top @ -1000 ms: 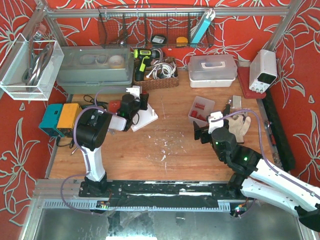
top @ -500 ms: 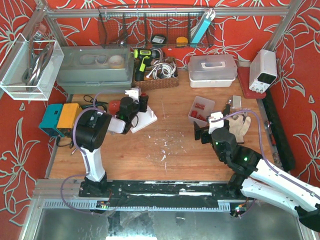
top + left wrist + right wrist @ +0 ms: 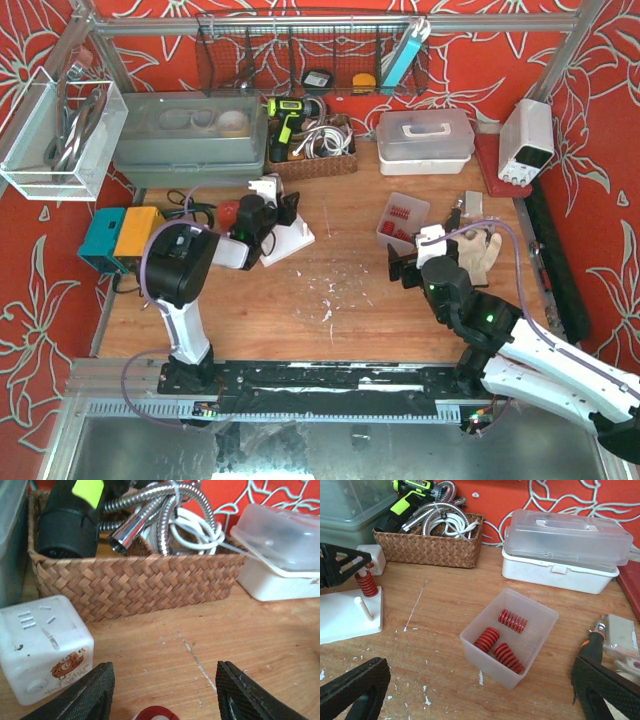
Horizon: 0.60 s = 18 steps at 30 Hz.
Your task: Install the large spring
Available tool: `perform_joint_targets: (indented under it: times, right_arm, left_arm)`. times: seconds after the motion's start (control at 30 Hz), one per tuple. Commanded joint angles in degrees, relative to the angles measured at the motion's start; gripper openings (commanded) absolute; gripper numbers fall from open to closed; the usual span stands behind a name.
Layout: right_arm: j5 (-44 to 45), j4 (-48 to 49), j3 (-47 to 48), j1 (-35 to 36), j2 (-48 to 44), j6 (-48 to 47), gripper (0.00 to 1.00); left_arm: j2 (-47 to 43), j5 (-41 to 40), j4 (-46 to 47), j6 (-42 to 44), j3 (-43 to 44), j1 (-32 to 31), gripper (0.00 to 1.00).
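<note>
Wooden surface (image 3: 340,320): only from the right wrist is the large spring (image 3: 366,584) seen seated on the white base (image 3: 345,617); left jaws and right jaws are spread.

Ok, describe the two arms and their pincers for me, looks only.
The left arm and right arm match: bulky black joint housings, white links, a lilac cable looping alongside each. The right arm shows small green lights. The left pincer and right pincer have black fingers with a fine ribbed texture, tapering to wedges.
</note>
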Motion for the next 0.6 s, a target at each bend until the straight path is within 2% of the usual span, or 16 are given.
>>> perform_joint_targets:
  times: [0.0, 0.1, 0.23, 0.3, 0.33, 0.37, 0.4, 0.57]
  right_arm:
    - [1.9, 0.6, -0.6, -0.4, 1.1, -0.4, 0.99]
    - [2.1, 0.6, -0.3, -0.6, 2.6, -0.2, 0.99]
    - [1.6, 0.5, 0.3, -1.3, 5.3, 0.2, 0.99]
    - [0.6, -0.3, 1.0, -2.2, 6.8, 0.6, 0.99]
    - [0.0, -0.8, 1.4, -2.7, 7.7, 0.9, 0.99]
    - [-0.5, -1.3, 1.8, -3.2, 8.8, 1.3, 0.99]
    - [-1.0, -1.4, 2.3, -4.2, 9.8, 1.8, 0.99]
    - [-6.6, -4.3, 6.4, -10.4, 16.5, 6.0, 0.99]
  left_arm:
    - [-6.5, 2.3, -0.5, 0.3, -0.6, -0.3, 0.58]
    - [-11.8, 3.1, -5.1, -0.5, -0.8, -0.3, 0.60]
    - [-20.4, 4.0, -16.0, -3.9, -1.0, -0.3, 0.66]
    - [-24.6, 6.5, -20.5, -6.3, -2.7, -0.3, 0.76]
    - [-27.5, 8.5, -21.3, -7.4, -4.1, -0.4, 0.84]
    - [-29.7, 9.9, -21.9, -8.5, -5.9, -0.4, 0.97]
    - [-32.4, 10.7, -22.1, -9.7, -7.8, -0.8, 1.00]
    - [-43.9, 12.1, -22.2, -15.6, -18.2, -4.6, 1.00]
